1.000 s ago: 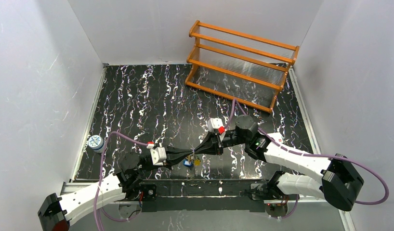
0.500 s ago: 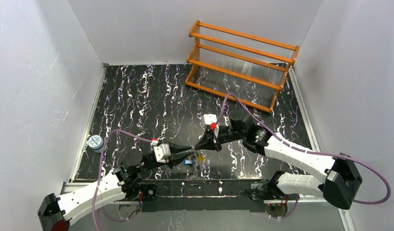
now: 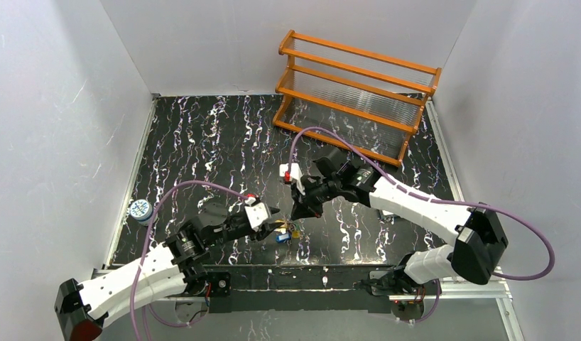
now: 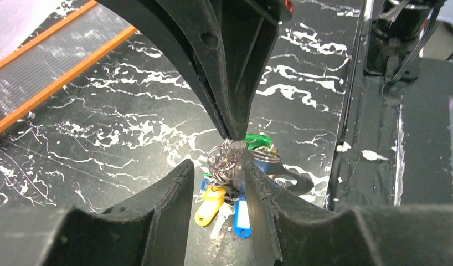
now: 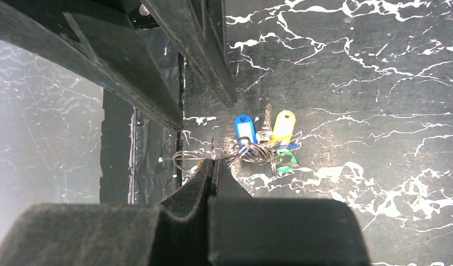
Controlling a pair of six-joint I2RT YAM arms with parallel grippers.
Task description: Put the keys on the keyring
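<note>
Right gripper (image 5: 213,166) is pinched tight on the keyring (image 5: 192,157), the keys (image 5: 243,128) bunched alongside near the table's (image 3: 202,142) front edge. The left gripper (image 4: 219,173) has its jaws parted around the ring, perhaps not touching.

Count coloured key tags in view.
At least 4: blue tag and yellow tag side by side, green tag and another blue one next to yellow, bunched at the wire coils. More may be hidden.

Robot lab cell, white panel walls (image 3: 57,106)

keys (image 5: 263,139) yellow, blue, green heads; keyring (image 4: 224,160) silvery; table (image 3: 202,142) black, white-veined; rack (image 3: 359,71) orange
</note>
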